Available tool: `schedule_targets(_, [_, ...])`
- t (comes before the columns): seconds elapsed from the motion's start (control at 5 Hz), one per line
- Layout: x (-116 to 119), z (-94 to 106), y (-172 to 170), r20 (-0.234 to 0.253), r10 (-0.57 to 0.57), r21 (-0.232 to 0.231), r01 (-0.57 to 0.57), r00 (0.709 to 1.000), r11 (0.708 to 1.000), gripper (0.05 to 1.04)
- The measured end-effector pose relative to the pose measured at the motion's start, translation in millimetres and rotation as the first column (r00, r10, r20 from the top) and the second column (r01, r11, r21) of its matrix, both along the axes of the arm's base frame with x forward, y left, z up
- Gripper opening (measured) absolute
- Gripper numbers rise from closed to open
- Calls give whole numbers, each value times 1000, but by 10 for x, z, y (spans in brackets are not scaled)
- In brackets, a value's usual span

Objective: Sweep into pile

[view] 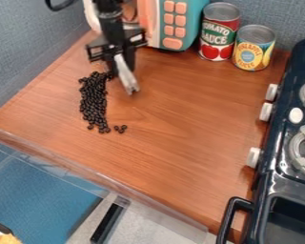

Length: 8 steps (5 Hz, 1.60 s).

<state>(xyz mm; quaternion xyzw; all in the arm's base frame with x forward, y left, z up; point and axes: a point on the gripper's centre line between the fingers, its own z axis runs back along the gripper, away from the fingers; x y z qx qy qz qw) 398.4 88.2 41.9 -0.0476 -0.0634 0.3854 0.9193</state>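
The gripper [116, 59] hangs down at the upper left of the wooden counter, just in front of the toy microwave. A pale grey, slender tool [126, 75] extends downward from it, tilted, its lower end close to the counter. Just left of the tool lie many small black beans [93, 101] in a long, narrow band running toward the front of the counter. The band's back end comes close beneath the gripper. Several loose beans [120, 128] sit a little to the right of the band's front end.
A teal and orange toy microwave [175, 24] stands behind the gripper. Right of it are a red tomato can [218, 32] and a yellow can [253, 47]. A dark toy stove [289, 157] lines the right side, its black handle [231, 217] near the front edge. Blue-grey walls border the back and left.
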Motion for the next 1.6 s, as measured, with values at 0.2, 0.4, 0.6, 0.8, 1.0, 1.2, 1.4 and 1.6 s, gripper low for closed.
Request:
schedule_targets(0.2, [137, 132, -189, 34, -29, 1, 29, 999, 1000, 359])
schedule_targets(0.4, [231, 70, -213, 27, -11, 13, 11, 1000, 1000, 359])
schedule_targets(0.6, [250, -76, -237, -5, 5, 31, -5, 1000, 999, 359])
schedule_targets(0.8, [250, -96, -269, -13, 17, 52, -16, 1000, 999, 359])
schedule_targets(1.0, [210, -139, -184, -20, 24, 72, -23, 999, 997, 359])
schedule_targets(1.2, [146, -180, -69, -37, 45, 76, -42, 998, 996, 359])
schedule_targets(1.4, [85, -207, 20, -55, 63, 71, -59, 997, 996, 359])
schedule_targets(1.6, [33, -218, 61, -69, 69, 66, -65, 995, 996, 359])
